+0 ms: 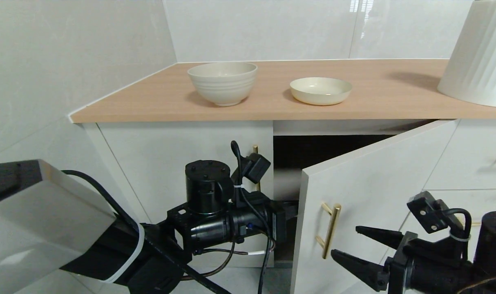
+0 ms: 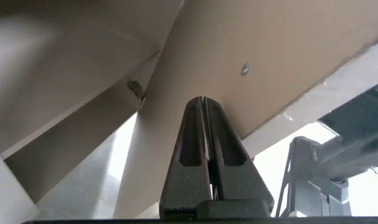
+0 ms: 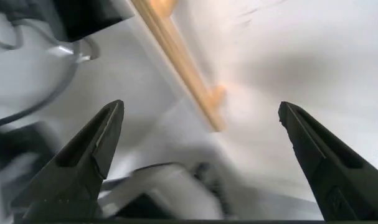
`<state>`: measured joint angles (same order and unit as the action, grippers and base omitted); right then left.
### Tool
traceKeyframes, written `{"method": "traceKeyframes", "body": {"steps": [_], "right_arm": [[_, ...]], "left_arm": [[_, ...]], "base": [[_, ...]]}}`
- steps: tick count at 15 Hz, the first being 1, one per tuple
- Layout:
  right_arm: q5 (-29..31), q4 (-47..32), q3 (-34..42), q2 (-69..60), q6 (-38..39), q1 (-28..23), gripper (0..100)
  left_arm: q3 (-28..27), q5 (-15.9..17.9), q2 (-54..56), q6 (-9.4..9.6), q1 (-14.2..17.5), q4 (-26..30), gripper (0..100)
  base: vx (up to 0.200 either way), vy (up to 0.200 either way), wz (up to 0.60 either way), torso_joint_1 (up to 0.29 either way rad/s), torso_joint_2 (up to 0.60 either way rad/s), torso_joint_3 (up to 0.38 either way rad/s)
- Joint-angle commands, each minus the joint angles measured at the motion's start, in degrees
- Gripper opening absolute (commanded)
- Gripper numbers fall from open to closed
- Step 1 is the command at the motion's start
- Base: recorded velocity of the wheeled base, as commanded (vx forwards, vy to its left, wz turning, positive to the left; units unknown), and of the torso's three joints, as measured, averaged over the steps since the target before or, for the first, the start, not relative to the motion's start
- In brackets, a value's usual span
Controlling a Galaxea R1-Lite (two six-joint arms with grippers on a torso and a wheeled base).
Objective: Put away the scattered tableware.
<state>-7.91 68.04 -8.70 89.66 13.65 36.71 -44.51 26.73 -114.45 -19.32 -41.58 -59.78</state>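
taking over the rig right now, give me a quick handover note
Left gripper: shut, empty, tucked behind the partly open cabinet door.
Right gripper: open, empty, beside the door's gold handle.
Deep bowl and shallow dish: on the countertop, apart.
Done: door partly open.
Left: move both pieces into the cabinet, then probably shut the door.

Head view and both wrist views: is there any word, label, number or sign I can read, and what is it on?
None: no readable text anywhere.
The bowl, dish, counter, door and ribbed white vessel are all plain.
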Motion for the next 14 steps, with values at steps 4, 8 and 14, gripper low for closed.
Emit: {"method": "traceKeyframes", "body": {"steps": [4,8,14], "right_arm": [[10.8,-0.8,1.8,-2.8,-1.5,0.1,100],[10.8,-3.4,1.4,-4.2,-1.4,0.1,100],[8.9,-4.0,1.5,-8.3,-1.0,0.0,100]], "left_arm": [[-1.6,-0.2,-2.6,-0.01,-1.1,0.0,0],[-2.0,-0.1,-2.6,-0.01,-1.3,0.0,0],[-7.0,0.4,-6.6,-1.60,-2.8,0.5,0]], "base": [[0.000,0.000,0.00,0.000,0.00,0.000],[0.000,0.000,0.00,0.000,0.00,0.000],[-0.133,0.000,0.00,0.002,0.00,0.002]]}}
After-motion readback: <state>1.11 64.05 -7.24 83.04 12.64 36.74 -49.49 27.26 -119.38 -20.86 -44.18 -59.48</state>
